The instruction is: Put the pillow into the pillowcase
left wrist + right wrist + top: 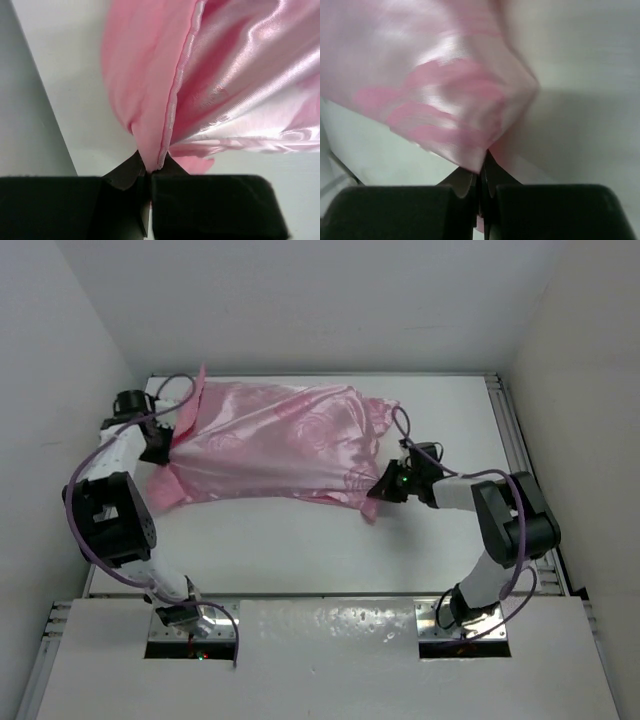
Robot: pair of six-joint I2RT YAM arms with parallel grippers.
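So the pillowcase (270, 445) is that shiny pink satin stuff with a woven rose pattern, and it catches the light in streaks along every fold. It lies stretched out across the far half of the white worktop (300, 550), wrinkled and a bit puffed up through the middle. It runs from the left gripper (168, 446) at one end to the right gripper (380, 486) at the other.

In the left wrist view the fingers (125, 172) are pinched tight on the fabric right where a stitched hem (175, 100) comes down. The matte underside of the cloth shows on one side of the hem and the glossy face fans out on the other.

The right wrist view is blurrier. Its fingers (465, 180) are clamped together on a bunched corner of the satin, and darker pink rose shapes show in the weave just above them.

I honestly can't tell what's inside the case. No opening faces any camera, so the pillow may be in there or may not.

The worktop is plain, smooth and matte, with metal rails along its edges. Bare white walls (300, 300) box it in on three sides.
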